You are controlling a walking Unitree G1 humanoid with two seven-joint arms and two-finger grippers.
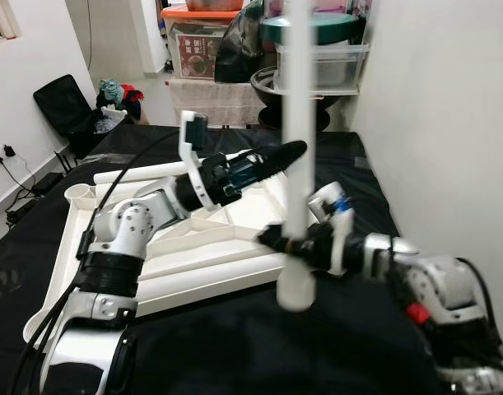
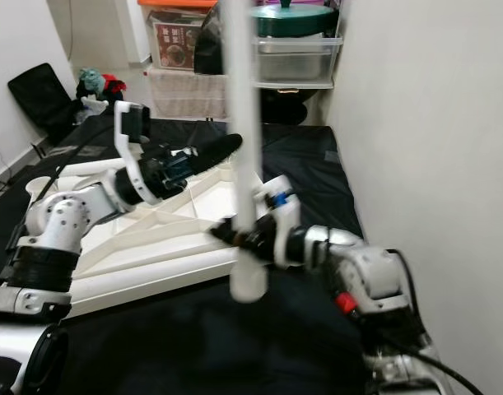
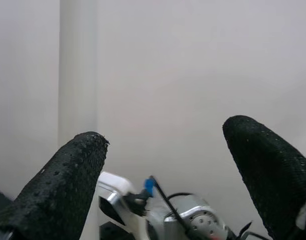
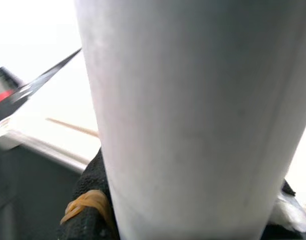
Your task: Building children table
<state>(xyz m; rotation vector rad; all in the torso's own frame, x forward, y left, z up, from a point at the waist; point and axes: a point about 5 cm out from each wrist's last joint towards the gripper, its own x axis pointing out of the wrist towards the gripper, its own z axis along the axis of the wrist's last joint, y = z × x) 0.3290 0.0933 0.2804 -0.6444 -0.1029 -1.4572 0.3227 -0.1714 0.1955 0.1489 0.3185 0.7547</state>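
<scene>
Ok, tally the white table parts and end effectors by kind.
Tabletop: 1
Table legs: 3 clearly seen, the upright leg and the two lying legs
End effectors: 2, left end effector and right end effector
Total: 6

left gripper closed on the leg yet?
No, the left gripper is open, its two black fingers spread apart with the white leg beyond them, held upright by the right gripper.

Head stereo pair looks forward and down, sharing the upturned table (image 1: 193, 247); wrist cameras sit close behind each pincer, facing the white leg (image 4: 193, 120).
</scene>
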